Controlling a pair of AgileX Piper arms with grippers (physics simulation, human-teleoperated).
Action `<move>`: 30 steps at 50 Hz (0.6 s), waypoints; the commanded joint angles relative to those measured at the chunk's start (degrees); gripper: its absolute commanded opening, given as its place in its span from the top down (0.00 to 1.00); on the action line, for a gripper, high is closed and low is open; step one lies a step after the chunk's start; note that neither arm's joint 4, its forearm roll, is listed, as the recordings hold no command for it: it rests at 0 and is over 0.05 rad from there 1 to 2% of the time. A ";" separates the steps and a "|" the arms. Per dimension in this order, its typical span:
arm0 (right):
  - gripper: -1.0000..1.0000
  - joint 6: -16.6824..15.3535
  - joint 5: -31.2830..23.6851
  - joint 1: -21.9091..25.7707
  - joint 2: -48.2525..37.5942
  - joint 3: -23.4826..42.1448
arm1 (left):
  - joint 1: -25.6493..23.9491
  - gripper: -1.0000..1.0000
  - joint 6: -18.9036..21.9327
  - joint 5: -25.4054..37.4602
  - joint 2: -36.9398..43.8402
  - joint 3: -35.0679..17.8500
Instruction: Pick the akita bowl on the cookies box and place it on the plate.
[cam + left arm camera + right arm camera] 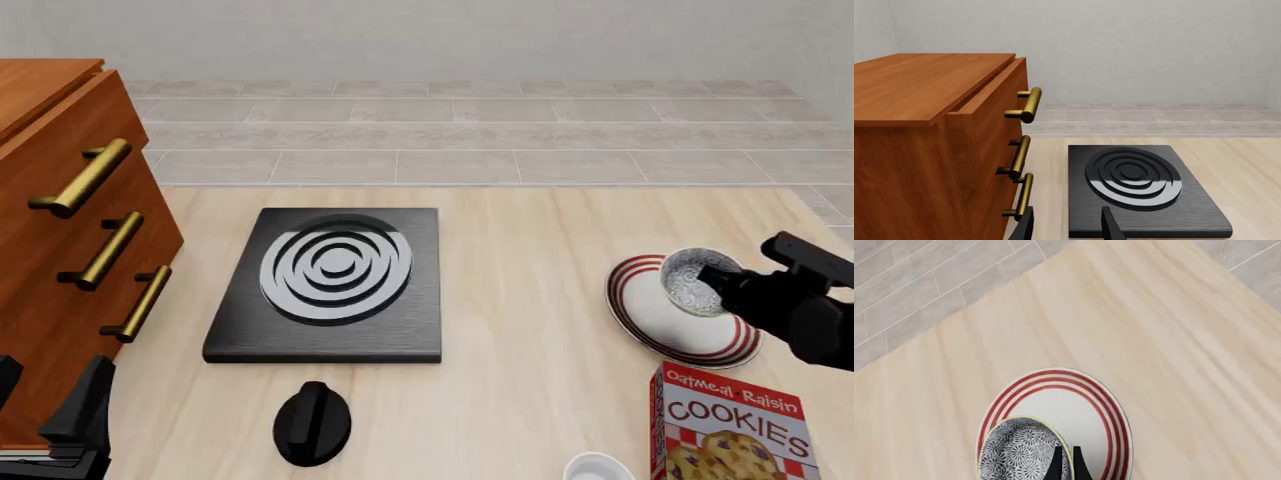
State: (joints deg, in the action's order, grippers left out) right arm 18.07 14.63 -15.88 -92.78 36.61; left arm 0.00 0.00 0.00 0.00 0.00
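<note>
All three views are bright and evenly lit, with the flat, clean look of a render: no grain, no motion blur, everything sharp from near to far. Shadows are soft and faint. The strongest reflection is a pale sheen across the ringed burner of the black stove plate (330, 283), seen also in the left wrist view. The brass drawer handles (1025, 105) carry mild highlights. Straight lines stay straight at the edges.

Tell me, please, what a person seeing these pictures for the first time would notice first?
Probably the speckled akita bowl pinched at its rim by the right gripper over the red-ringed plate at the table's right side. Next, the black hob with concentric rings at centre, and the wooden drawer cabinet with brass handles on the left.
</note>
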 commanded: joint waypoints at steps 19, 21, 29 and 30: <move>1.00 -1.85 0.53 0.46 -4.21 2.65 | 0.00 0.00 0.00 0.00 0.00 0.00; 1.00 -1.94 0.64 0.46 -4.43 2.70 | 0.00 0.00 0.00 0.00 0.00 0.00; 1.00 -2.28 1.22 0.29 -5.13 2.57 | 0.00 0.00 0.00 0.00 0.00 0.00; 1.00 -2.29 1.33 0.26 -5.22 2.51 | 0.00 0.00 0.00 0.00 0.00 0.00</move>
State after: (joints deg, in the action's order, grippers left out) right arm 15.93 15.32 -15.54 -97.19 38.83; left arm 0.00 0.00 0.00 0.00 0.00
